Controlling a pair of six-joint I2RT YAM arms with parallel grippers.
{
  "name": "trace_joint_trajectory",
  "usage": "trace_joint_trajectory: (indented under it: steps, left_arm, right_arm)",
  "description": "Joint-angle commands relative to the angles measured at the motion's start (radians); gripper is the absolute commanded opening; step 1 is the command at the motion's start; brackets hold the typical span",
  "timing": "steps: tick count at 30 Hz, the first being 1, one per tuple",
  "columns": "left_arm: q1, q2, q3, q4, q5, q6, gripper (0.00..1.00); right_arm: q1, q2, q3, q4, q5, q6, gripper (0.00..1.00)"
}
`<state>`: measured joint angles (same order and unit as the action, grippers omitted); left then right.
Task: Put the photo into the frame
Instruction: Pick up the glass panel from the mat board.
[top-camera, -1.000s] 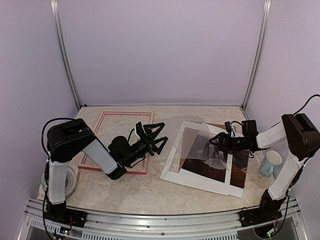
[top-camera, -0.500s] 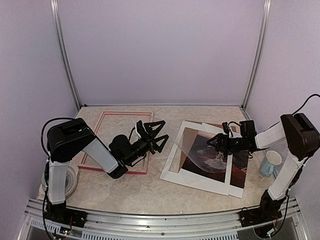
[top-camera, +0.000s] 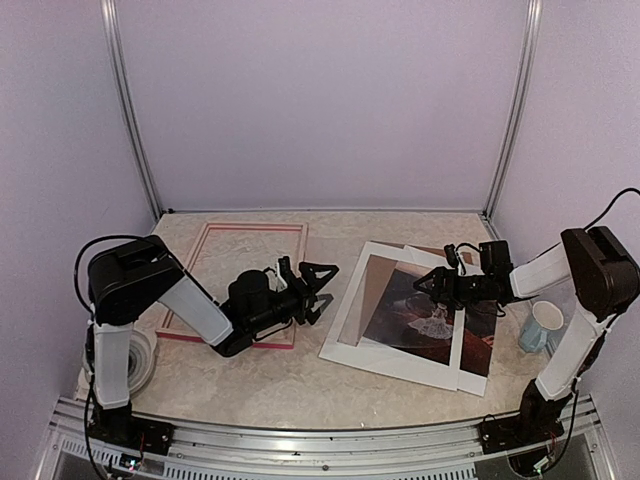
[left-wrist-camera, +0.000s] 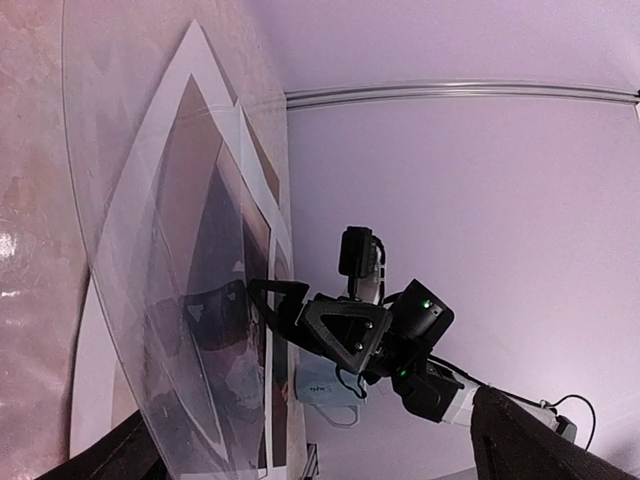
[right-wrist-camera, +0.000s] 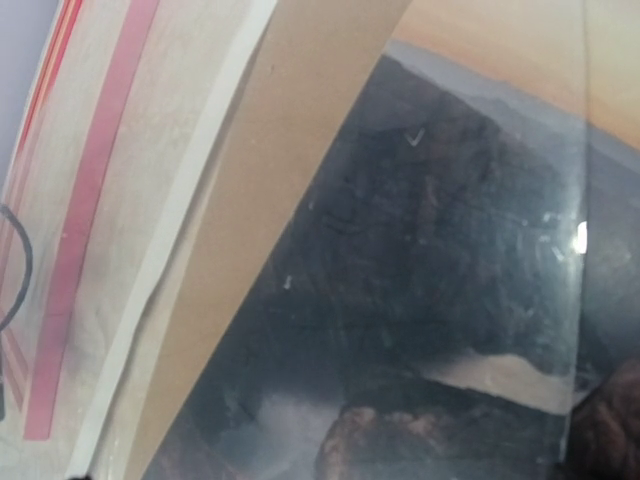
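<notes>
Claws first: left claw (top-camera: 325, 291) has its jaws spread wide with nothing gripped. It sits low, pointing right, tips just beside the left edge of the white mat (top-camera: 345, 345). Right claw (top-camera: 426, 290) is also wide and empty. It points left over the upper part of the photo (top-camera: 415, 320); contact with the surface can't be told.

Photo lies right of centre on the bench (top-camera: 300, 385), dark reddish-brown print with a small white figure. It sits on the stack with the white mat bordering it. A brown board (top-camera: 373, 285) shows as a strip along its left side.

A clear sheet (left-wrist-camera: 150, 260) covers the stack. The left wrist view looks through it at the right claw, and the right wrist view shows its edge running across the print. Whether it lies fully flat can't be told.

Frame (top-camera: 250, 228), pink-red moulding, lies flat on the left of the bench with only bench showing inside it, near the stack but apart from it. Left forearm crosses its left side.

1 pale mug (top-camera: 541, 326) stands right of the stack, by the right arm.
</notes>
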<state>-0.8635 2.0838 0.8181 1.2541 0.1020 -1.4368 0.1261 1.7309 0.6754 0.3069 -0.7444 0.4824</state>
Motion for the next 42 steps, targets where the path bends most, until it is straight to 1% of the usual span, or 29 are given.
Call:
trace_joint_trajectory:
  steps: [1,6,8,10,16,18,19,21,25,29,31,35,40,42]
  left_arm:
    - [-0.003,-0.057,0.002,-0.131,0.024,0.062,0.98]
    - [-0.009,-0.076,0.03,-0.219,0.022,0.126,0.88]
    - [-0.008,-0.074,0.042,-0.242,0.033,0.144,0.81]
    - [-0.009,-0.074,0.053,-0.28,0.04,0.158,0.76]
    - [-0.011,-0.103,0.091,-0.464,0.026,0.208,0.64]
    - [-0.013,-0.116,0.105,-0.526,0.01,0.229,0.56]
    - [-0.015,-0.127,0.113,-0.558,0.002,0.237,0.51]
    - [-0.019,-0.14,0.128,-0.61,-0.017,0.257,0.43]
    - [-0.028,-0.159,0.16,-0.674,-0.042,0.289,0.34]
    - [-0.033,-0.159,0.19,-0.732,-0.046,0.307,0.17]
    - [-0.035,-0.16,0.194,-0.746,-0.05,0.312,0.13]
    - [-0.035,-0.163,0.202,-0.787,-0.056,0.314,0.08]
    - [-0.033,-0.185,0.201,-0.816,-0.06,0.329,0.07]
    - [-0.025,-0.211,0.2,-0.817,-0.047,0.331,0.07]
  right_arm:
    - [0.021,0.034,-0.042,-0.126,0.017,0.01,0.99]
    - [0.022,0.027,-0.045,-0.128,0.02,0.01,0.99]
    - [0.022,0.026,-0.046,-0.131,0.02,0.01,0.99]
    - [0.022,0.023,-0.046,-0.135,0.023,0.008,0.99]
    - [0.022,0.0,-0.046,-0.15,0.031,0.006,0.99]
    - [0.021,-0.006,-0.045,-0.155,0.033,0.006,0.99]
    - [0.022,-0.008,-0.044,-0.156,0.034,0.006,0.99]
    - [0.022,-0.011,-0.043,-0.16,0.034,0.007,0.99]
    - [0.021,-0.016,-0.042,-0.166,0.035,0.005,0.99]
    - [0.021,-0.023,-0.04,-0.173,0.037,0.003,0.99]
    - [0.021,-0.027,-0.039,-0.176,0.037,0.001,0.99]
    - [0.021,-0.035,-0.032,-0.19,0.039,-0.003,0.99]
    - [0.022,-0.058,-0.025,-0.203,0.043,-0.003,0.99]
    - [0.023,-0.097,-0.029,-0.196,0.035,-0.021,0.99]
